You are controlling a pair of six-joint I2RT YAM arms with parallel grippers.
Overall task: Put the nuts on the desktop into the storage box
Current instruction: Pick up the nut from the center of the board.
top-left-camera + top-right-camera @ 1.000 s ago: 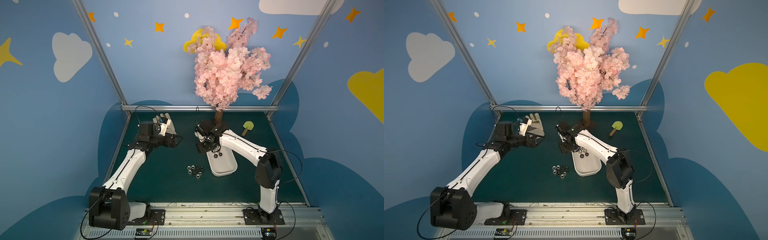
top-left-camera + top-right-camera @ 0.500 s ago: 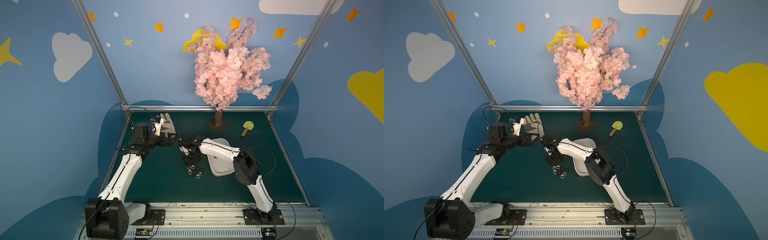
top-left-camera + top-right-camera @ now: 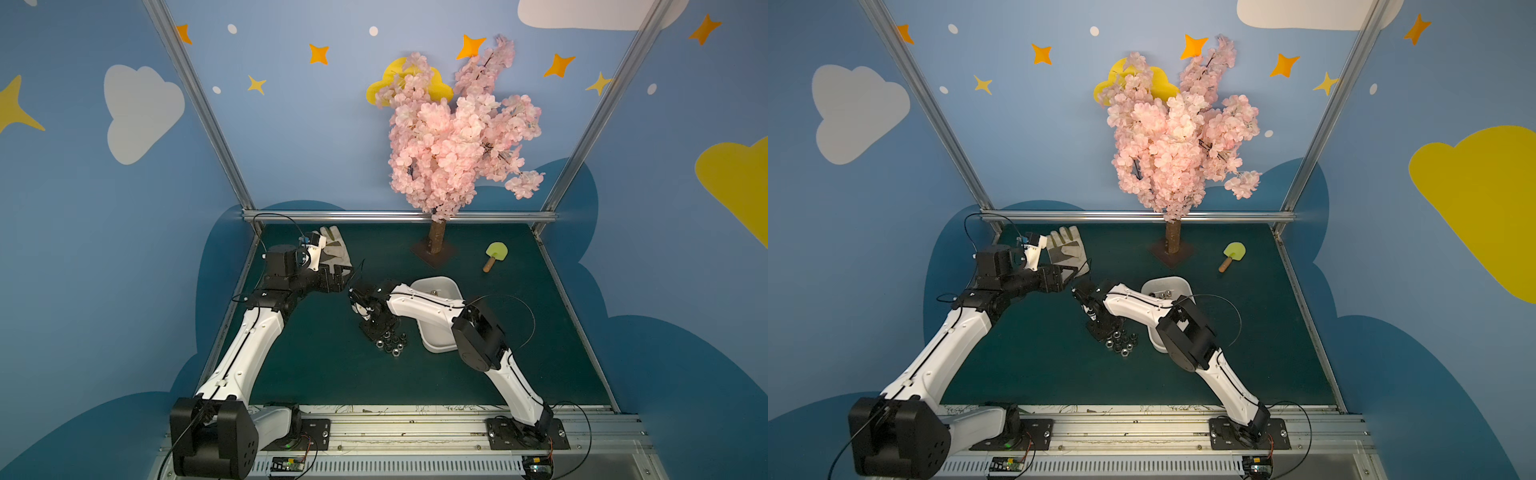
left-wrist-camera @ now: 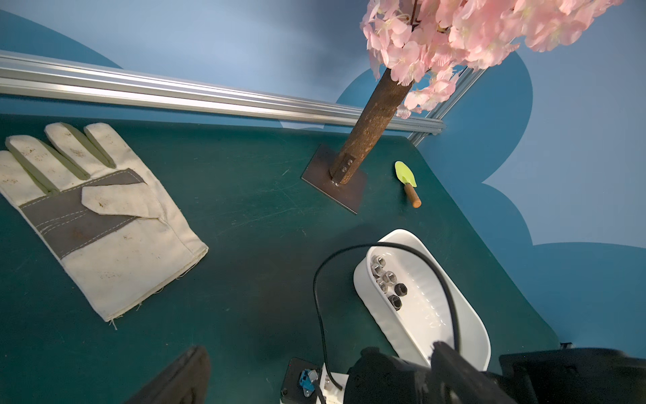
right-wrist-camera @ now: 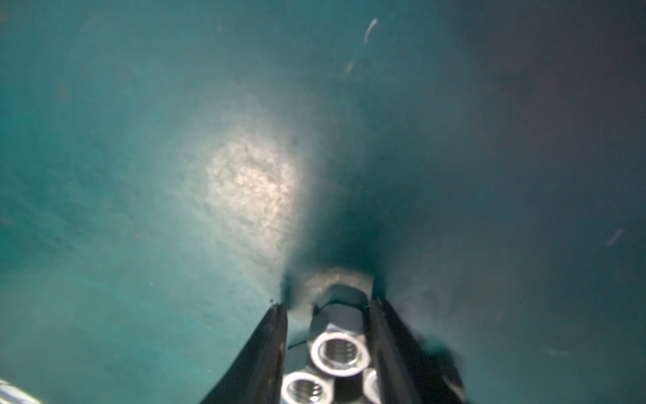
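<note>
The job looks roughly half done: in the left wrist view a handful of hex nuts in the storage box lie bunched toward one end of the white storage box, while a tight cluster of nuts sits on the green desk just beside the box's long side, apart from it, as both top views show. Those loose nuts are what is left, and since each is far smaller than the jaws, I judge that several more trips between cluster and box are needed. The right end effector is down at the far edge of that cluster, its arm reaching across above the storage box. In the right wrist view its tips rest at desk level with the jaws drawn fairly narrow, one nut sitting between the two black fingers; one finger looks to be against the nut and a sliver of desk shows on the other side. Two more nuts crowd in just behind it. Whether the nut is actually pinched I cannot tell. The left end effector hangs above the desk with its jaws spread wide and nothing between them, over the cuff end of a beige work glove and well apart from the nuts.
</note>
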